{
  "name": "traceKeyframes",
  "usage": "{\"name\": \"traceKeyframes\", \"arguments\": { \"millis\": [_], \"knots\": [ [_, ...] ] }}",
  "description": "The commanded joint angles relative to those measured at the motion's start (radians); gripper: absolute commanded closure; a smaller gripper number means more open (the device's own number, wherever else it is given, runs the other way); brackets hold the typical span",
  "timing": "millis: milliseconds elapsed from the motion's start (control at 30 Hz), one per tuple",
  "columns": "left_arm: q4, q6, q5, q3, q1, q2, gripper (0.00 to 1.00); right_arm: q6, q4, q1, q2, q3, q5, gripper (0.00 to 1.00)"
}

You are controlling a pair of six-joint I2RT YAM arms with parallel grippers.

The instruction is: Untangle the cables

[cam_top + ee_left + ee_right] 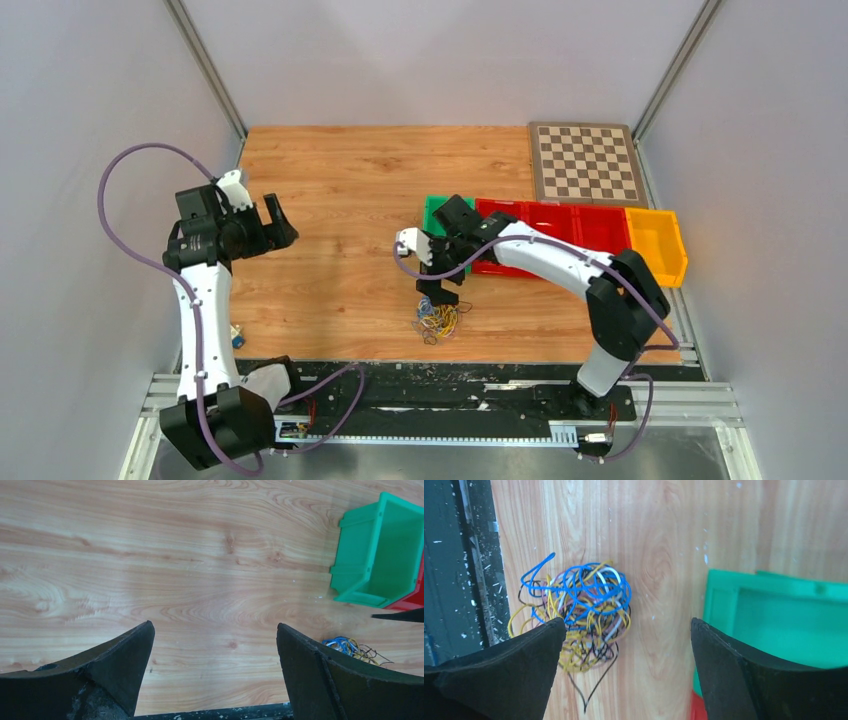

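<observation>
Cables point(579, 612) snarled into one small heap of blue, yellow, white and dark strands, lying on the wooden table point(340, 180) close to its near edge, a little right of centre, with a few loose loops straying out of the knot. Right gripper point(624, 630) poised just over that heap, fingers spread wide and pinching nothing. In the wrist view, one fingertip overlaps the rim of the tangle and the other stands in front of the green bin point(774, 610); touching the strands or clear of them, impossible to tell. Left gripper point(280, 225) well apart at the left side, raised over bare wood, fingers likewise spread wide and holding nothing. Beyond the heap, a row of bins: green first, then red bins point(560, 225), then a yellow bin point(655, 245) at the right end. Chessboard point(585, 162) at the far right corner, just behind that row.
</observation>
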Motion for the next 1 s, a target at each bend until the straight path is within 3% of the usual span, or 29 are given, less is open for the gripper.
{"name": "traceKeyframes", "arguments": {
  "millis": [0,300,400,500,533,633,733,867,967],
  "knots": [
    [0.035,-0.068,0.052,-0.038,0.037,-0.056,0.0,-0.079,0.033,0.052,0.086,0.069,0.028,0.08],
    [0.022,-0.082,0.067,-0.029,0.049,-0.05,0.0,-0.162,-0.03,0.145,0.108,-0.023,-0.056,0.14],
    [0.027,-0.079,0.073,-0.033,0.049,-0.046,0.0,-0.171,-0.025,0.151,0.151,-0.032,-0.024,0.27],
    [0.035,-0.076,0.089,-0.041,0.049,-0.045,0.0,-0.15,-0.028,0.149,0.196,-0.001,0.026,0.5],
    [0.036,-0.072,0.096,-0.045,0.049,-0.045,0.0,-0.144,-0.03,0.146,0.196,0.012,0.029,0.65],
    [0.04,-0.034,0.188,-0.054,0.049,-0.035,0.0,-0.091,-0.035,0.142,0.153,0.077,0.005,0.98],
    [0.026,0.031,0.336,-0.055,0.05,-0.015,0.0,0.017,-0.035,0.117,0.091,0.188,-0.083,1.0],
    [0.053,0.133,0.65,-0.107,0.042,-0.011,0.03,0.182,-0.029,0.07,0.072,0.336,-0.198,1.0],
    [0.098,0.189,0.712,-0.169,-0.026,-0.054,0.04,0.284,-0.014,0.048,0.083,0.393,-0.242,1.0]
  ]
}}
